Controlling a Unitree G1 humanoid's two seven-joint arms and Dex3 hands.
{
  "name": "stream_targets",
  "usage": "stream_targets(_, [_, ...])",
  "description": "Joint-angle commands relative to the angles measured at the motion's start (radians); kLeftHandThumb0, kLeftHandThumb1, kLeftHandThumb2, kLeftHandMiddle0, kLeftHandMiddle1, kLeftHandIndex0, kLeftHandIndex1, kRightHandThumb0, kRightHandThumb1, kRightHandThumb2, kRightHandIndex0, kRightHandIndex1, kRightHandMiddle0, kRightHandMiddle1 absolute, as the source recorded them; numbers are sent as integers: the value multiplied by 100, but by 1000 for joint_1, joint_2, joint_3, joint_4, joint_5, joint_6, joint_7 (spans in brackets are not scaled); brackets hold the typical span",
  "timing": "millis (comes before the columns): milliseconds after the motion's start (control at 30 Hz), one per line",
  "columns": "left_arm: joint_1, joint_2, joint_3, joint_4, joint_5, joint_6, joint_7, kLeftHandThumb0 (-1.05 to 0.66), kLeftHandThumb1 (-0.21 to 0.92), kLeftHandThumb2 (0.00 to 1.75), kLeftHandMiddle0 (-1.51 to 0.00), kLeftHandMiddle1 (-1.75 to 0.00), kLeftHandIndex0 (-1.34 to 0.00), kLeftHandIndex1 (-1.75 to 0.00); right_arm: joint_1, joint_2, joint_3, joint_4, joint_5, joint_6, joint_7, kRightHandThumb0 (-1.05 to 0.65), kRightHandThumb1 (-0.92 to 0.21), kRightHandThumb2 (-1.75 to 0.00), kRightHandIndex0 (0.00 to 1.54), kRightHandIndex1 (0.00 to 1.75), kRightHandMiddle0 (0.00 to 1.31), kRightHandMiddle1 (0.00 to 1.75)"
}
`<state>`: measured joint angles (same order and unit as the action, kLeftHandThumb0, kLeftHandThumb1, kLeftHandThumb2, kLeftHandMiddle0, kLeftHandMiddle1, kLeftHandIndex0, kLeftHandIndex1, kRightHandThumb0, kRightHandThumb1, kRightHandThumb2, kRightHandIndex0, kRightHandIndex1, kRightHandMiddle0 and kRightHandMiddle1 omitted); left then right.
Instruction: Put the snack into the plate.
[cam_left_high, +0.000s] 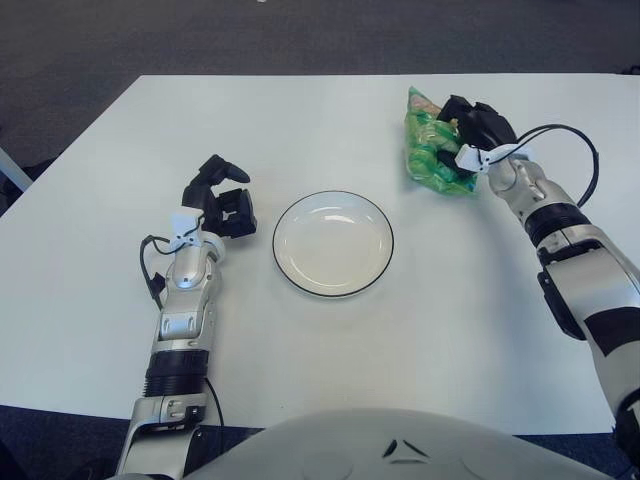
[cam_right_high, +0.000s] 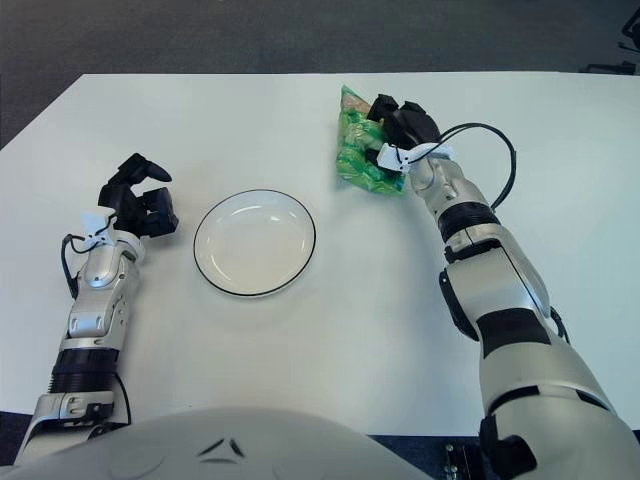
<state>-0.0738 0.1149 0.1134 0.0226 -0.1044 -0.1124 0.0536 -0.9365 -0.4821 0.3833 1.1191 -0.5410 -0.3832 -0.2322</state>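
A green snack bag (cam_left_high: 430, 150) is at the back right of the white table, tilted up on its edge. My right hand (cam_left_high: 468, 132) is shut on the bag's right side, black fingers curled over it. A white plate with a dark rim (cam_left_high: 333, 243) lies empty in the middle of the table, to the left of and nearer than the bag. My left hand (cam_left_high: 220, 200) shows to the left of the plate, fingers loosely curled, holding nothing.
The white table (cam_left_high: 330, 340) spreads wide around the plate. A black cable (cam_left_high: 575, 150) loops from my right wrist. Dark floor lies beyond the table's far edge (cam_left_high: 300, 78).
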Motion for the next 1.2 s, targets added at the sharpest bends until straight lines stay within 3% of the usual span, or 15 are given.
stream_targets(0, [108, -56, -11, 73, 6, -11, 2, -50, 26, 139, -134, -175, -66, -175, 52, -8, -35, -32, 35, 34, 57, 0, -11, -153, 79, 165, 56, 175])
stream_targets(367, [94, -57, -6, 103, -8, -24, -7, -50, 26, 139, -135, -175, -66, -175, 58, -11, -115, -253, 67, 143, 92, 0, -7, -157, 82, 164, 58, 175])
stream_targets(700, [89, -63, -7, 109, 1, -30, 7, -49, 28, 136, -134, -175, -65, -175, 146, -12, -196, -580, 115, 209, 185, 0, -5, -160, 82, 167, 60, 175])
stream_targets(1067, [93, -54, -8, 108, -5, -20, -2, -50, 28, 137, -136, -175, -65, -175, 166, 19, -222, -843, 124, 317, 286, 0, 0, -166, 84, 169, 64, 175])
stream_targets(1167, [90, -52, -5, 114, -9, -22, -7, -49, 28, 136, -136, -175, -64, -175, 134, 56, -204, -872, 101, 351, 290, 0, 0, -166, 84, 169, 64, 175])
